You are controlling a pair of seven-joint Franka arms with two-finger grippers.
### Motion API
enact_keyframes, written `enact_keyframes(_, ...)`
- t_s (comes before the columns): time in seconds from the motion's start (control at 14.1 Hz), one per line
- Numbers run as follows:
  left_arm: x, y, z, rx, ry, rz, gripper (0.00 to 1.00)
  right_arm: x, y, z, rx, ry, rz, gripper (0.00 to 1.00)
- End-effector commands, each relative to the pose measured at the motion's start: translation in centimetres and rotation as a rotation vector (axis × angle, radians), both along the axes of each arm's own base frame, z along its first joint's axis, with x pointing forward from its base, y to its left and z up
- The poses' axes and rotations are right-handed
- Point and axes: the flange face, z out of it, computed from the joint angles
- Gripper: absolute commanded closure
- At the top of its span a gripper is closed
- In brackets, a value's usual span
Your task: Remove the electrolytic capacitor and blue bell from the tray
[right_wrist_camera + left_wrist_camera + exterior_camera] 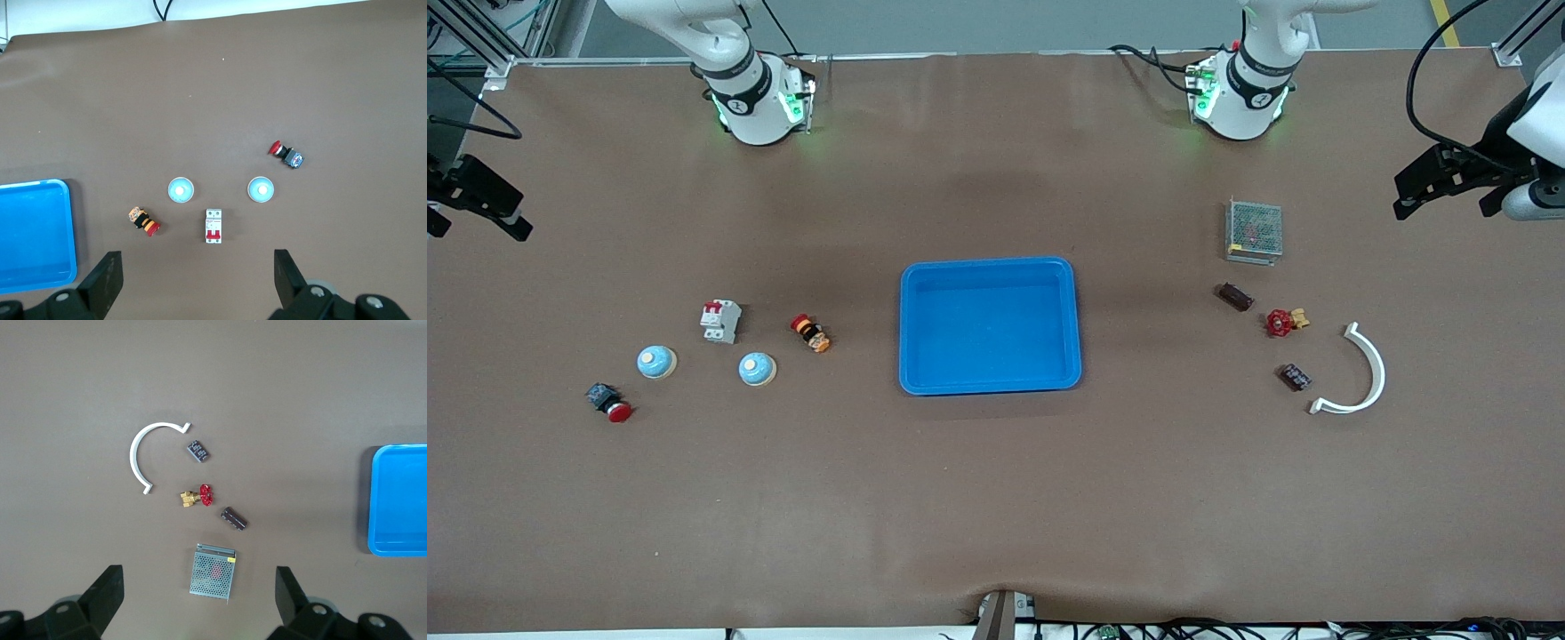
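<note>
Two light blue dome bells (656, 362) (757, 369) sit toward the right arm's end of the table; the right wrist view shows them as bells (180, 189) (261, 189). Two dark cylindrical capacitors (1235, 296) (1296, 377) lie toward the left arm's end, and the left wrist view catches both capacitors (233, 518) (198, 450). An empty blue tray (990, 264) sits mid-table. My left gripper (1458, 191) (197, 587) hangs open and empty over the left arm's end. My right gripper (463, 209) (197, 263) hangs open and empty over the right arm's end.
Beside the bells are a white breaker (720, 321), an orange-and-red button (810, 333) and a red-capped switch (609, 403). Beside the capacitors are a metal mesh box (1255, 231), a red valve (1282, 322) and a white curved bracket (1360, 373).
</note>
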Motion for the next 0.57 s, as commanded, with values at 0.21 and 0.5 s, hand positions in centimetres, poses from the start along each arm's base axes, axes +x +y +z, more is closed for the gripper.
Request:
enact_keyframes(0.21, 0.15, 0.12, 0.47, 0.017, -0.002, -0.004, 0.0, 0.65, -0.19, 0.83, 0.011, -0.007, -0.022, 0.0)
enact_keyframes(0.5, 0.15, 0.13, 0.47, 0.019, -0.003, -0.005, 0.0, 0.63, -0.19, 0.82, 0.011, -0.006, -0.022, 0.0)
